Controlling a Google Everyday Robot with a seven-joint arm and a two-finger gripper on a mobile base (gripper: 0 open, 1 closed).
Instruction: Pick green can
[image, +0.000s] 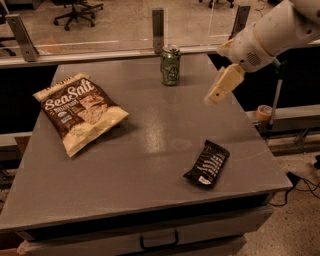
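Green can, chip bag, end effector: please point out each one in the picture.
green can (170, 66): camera view, middle of its side.
chip bag (80, 110): camera view, centre of its front.
end effector (215, 94): camera view, near its tip, above the table's (150, 155) right side.

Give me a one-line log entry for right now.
task: pick green can | can: upright, table far edge, not grasped | gripper: over table, right of can, apart | other: chip bag left, dark packet near front

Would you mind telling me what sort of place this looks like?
Probably an office or lab: rolling chairs behind a glass partition, a grey worktable, the robot's pincer hovering over its right side.
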